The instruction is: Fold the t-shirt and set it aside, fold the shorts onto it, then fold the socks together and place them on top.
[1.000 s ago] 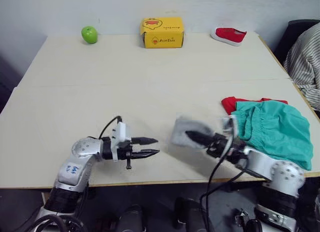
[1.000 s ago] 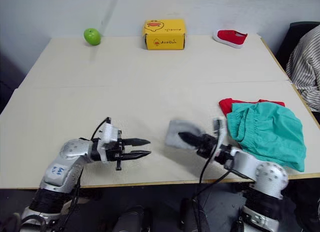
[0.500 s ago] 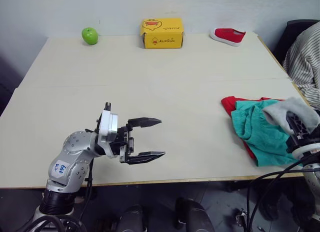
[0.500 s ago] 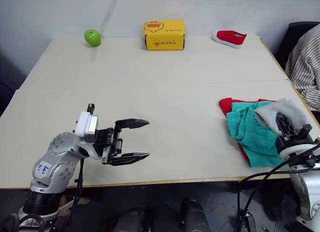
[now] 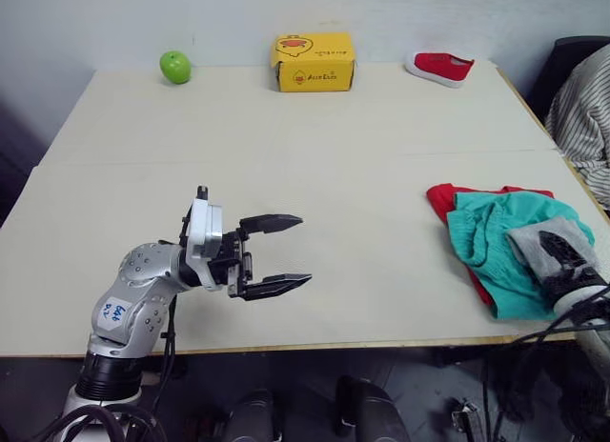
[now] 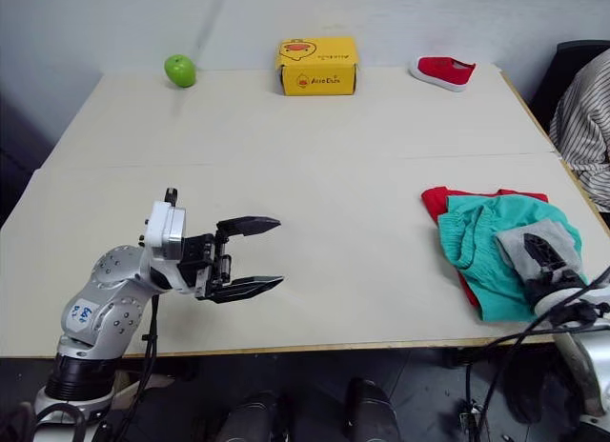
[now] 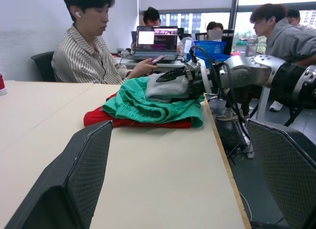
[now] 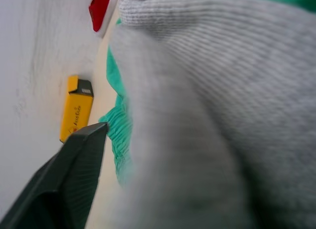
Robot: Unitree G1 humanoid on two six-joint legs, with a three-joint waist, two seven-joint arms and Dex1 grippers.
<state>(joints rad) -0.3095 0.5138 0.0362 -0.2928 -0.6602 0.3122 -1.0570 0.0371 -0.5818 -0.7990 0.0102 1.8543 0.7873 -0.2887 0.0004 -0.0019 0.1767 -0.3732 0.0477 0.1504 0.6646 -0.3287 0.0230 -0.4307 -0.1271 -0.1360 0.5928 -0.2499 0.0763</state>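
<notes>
The red t-shirt (image 5: 440, 196) lies folded at the table's right edge, with the teal shorts (image 5: 491, 237) on top of it. The grey socks (image 5: 524, 247) rest on the shorts' near right part. My right gripper (image 6: 530, 247) is at the socks with one black finger lying over them. In the right wrist view its jaws stand wide apart and the socks (image 8: 207, 100) hide the other finger. My left gripper (image 5: 303, 250) hovers open and empty over the front left of the table, pointing right at the pile (image 7: 143, 103).
Along the far edge stand a green apple (image 5: 174, 67), a yellow box (image 5: 313, 61) and a small red shoe (image 5: 440, 67). A person in a striped shirt (image 5: 583, 118) sits just past the right edge. Several more people sit behind them (image 7: 276, 36).
My right gripper carried the socks from the front middle of the table to the right and lowered them onto the shorts. My left gripper opened wide.
</notes>
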